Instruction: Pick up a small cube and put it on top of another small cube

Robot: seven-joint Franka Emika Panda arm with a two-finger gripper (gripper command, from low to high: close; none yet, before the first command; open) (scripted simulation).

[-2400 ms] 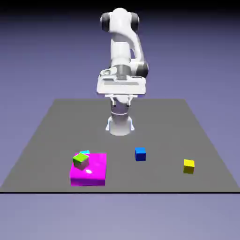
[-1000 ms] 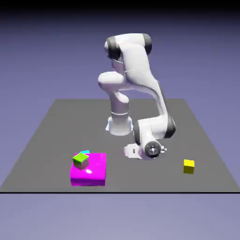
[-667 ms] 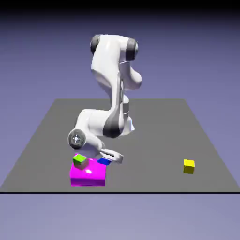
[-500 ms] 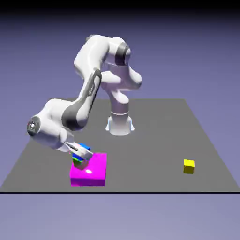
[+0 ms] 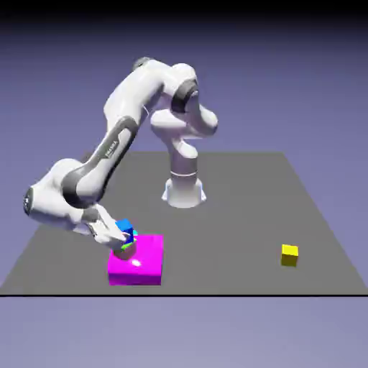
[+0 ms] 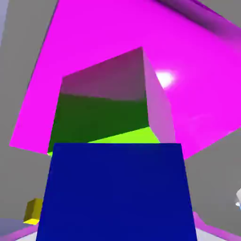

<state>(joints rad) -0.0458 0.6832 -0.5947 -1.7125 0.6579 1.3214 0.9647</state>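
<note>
The arm reaches low over the table (image 5: 215, 215) toward the exterior view's left, and the end effector (image 5: 122, 237) sits at the far left corner of the flat magenta block (image 5: 140, 262). The end effector is clenched on the blue cube (image 5: 126, 228), which shows as a small blue patch between the finger parts in the exterior view and fills the lower part of the hand view (image 6: 117, 193), hiding the fingertips there.

The lime-green cube (image 5: 127, 248) lies directly under the blue cube, on the magenta block's top near its far left corner. In the exterior view only a sliver of green shows below the blue. In the hand view the green cube (image 6: 99, 122) appears just beyond the blue face, with the magenta block (image 6: 197, 94) spreading behind it. Whether the two cubes touch cannot be determined from either view.

The yellow cube (image 5: 290, 254) stands alone on the table, well apart, toward the exterior view's right. It also shows small at the hand view's lower left edge (image 6: 34, 212).
</note>
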